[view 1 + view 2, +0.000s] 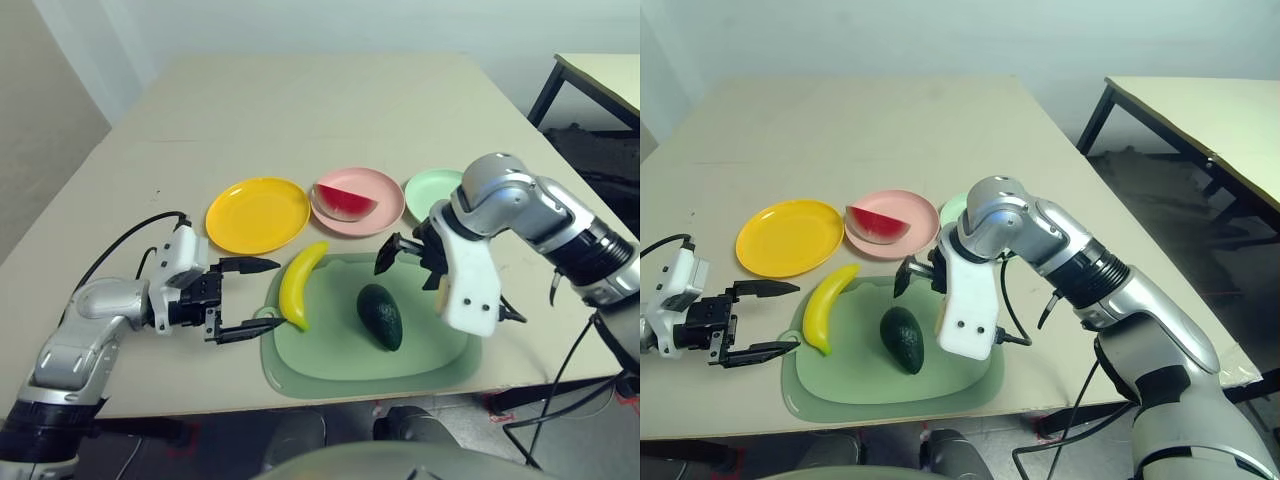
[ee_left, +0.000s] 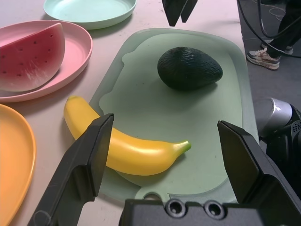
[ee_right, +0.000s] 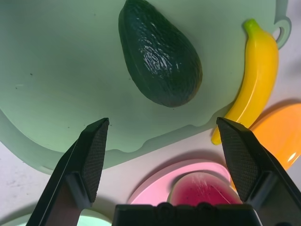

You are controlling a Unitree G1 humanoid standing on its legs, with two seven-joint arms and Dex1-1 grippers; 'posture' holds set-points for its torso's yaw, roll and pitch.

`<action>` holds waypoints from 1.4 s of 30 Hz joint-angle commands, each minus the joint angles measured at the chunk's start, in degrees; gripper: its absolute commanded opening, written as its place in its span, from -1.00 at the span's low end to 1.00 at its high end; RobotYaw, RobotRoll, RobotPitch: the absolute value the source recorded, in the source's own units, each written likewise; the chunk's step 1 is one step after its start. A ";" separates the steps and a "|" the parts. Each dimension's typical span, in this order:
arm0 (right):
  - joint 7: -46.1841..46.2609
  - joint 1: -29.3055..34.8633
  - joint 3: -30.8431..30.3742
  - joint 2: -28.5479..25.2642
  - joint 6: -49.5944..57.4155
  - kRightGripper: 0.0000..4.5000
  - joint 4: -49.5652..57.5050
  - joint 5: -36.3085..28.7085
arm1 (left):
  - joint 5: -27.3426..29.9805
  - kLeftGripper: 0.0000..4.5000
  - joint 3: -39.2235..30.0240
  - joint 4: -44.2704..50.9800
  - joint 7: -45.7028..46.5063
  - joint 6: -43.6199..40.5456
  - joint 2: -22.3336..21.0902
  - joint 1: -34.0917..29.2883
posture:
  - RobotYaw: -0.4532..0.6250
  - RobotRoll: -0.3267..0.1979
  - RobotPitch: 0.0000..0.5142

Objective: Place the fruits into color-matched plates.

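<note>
- Left wrist view: the left gripper (image 2: 162, 155) has its two black fingers spread wide and holds nothing; the yellow banana (image 2: 123, 148) lies just ahead of them, one finger in front of its middle.
- From the head camera, the left gripper sits low at the left edge of the light green mat (image 1: 330, 365), just beside the banana, though I cannot tell whether a fingertip touches it.
- The banana lies along the mat's left edge, its far end reaching off the mat toward the yellow plate (image 1: 257, 214).
- The right gripper (image 3: 164, 155) is also spread apart and empty, hanging over the far edge of the mat and pointing down at the dark green avocado (image 3: 160, 54).
- The avocado (image 1: 380, 316) lies on its side near the middle of the mat, apart from the banana.
- The red watermelon wedge (image 1: 345, 201) rests in the pink plate (image 1: 385, 215), which stands between the yellow plate and the pale mint green plate (image 1: 428, 190).
- All three plates sit in a row on the beige table (image 1: 300, 110), just beyond the mat; the right forearm covers part of the mint one.
</note>
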State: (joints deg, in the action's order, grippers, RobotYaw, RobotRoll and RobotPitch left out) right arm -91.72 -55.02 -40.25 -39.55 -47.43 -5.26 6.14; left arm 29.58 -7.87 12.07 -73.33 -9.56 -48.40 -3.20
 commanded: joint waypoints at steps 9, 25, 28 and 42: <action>0.94 -0.38 -2.88 1.80 -2.74 0.98 -1.07 0.72 | -1.47 1.00 0.43 0.58 0.81 0.18 -0.34 -0.60 | 0.08 0.25 -0.92; 2.29 0.38 -4.84 3.88 -2.32 0.98 -1.46 1.09 | -2.04 1.00 0.14 0.95 1.82 0.05 -0.47 -1.22 | 0.12 0.25 -0.92; 2.88 0.83 -5.26 4.11 -3.13 0.98 -2.53 1.75 | -2.45 1.00 0.11 0.80 1.95 0.34 -0.48 -1.16 | 0.12 0.25 -0.92; 8.60 2.52 -8.18 8.52 -8.71 0.98 -11.49 9.20 | -2.87 1.00 -0.27 0.32 1.99 0.48 -0.58 -1.02 | 0.15 0.25 -0.93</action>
State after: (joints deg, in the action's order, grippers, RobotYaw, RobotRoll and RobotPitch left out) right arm -84.29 -52.86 -46.82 -31.81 -55.06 -15.19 13.49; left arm 26.98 -7.89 12.38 -71.29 -9.33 -48.44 -3.96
